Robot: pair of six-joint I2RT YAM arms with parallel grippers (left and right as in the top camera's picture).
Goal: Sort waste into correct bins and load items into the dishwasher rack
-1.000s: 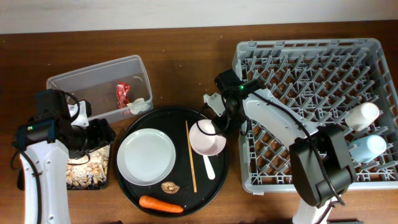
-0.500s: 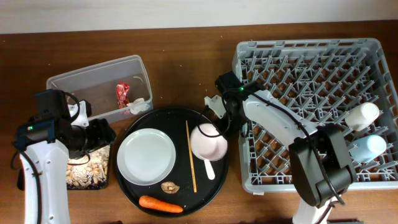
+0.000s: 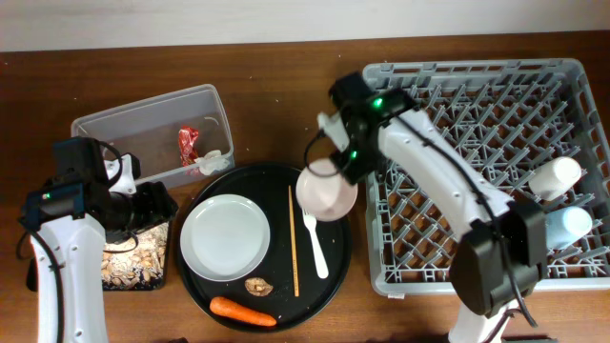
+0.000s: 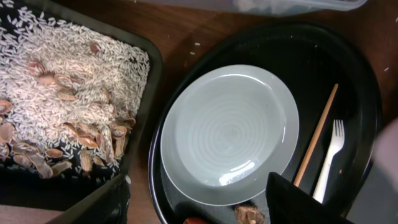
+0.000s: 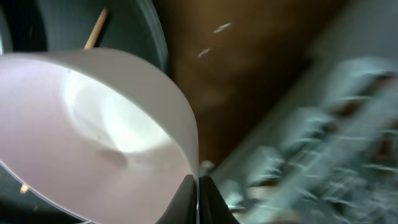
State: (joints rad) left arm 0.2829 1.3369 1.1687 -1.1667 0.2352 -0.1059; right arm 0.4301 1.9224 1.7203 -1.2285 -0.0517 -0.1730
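Black and spread wide, the left gripper (image 4: 198, 186) holds nothing. The white plate (image 4: 230, 134) lies below it, off to its right. Further right, the pale pinkish bowl (image 3: 326, 191) hangs tilted from the right gripper (image 5: 198, 191), which is pinched closed on the bowl's rim, with the dishwasher rack (image 3: 477, 69) close on the gripper's right. The bowl looks light, stiff and smooth, so it is likely to slip at so thin a hold. A deeper bite on the rim would be safer. No writing can be read.

Overhead down; 2 wrists close; tray (image 3: 257, 181) shared.
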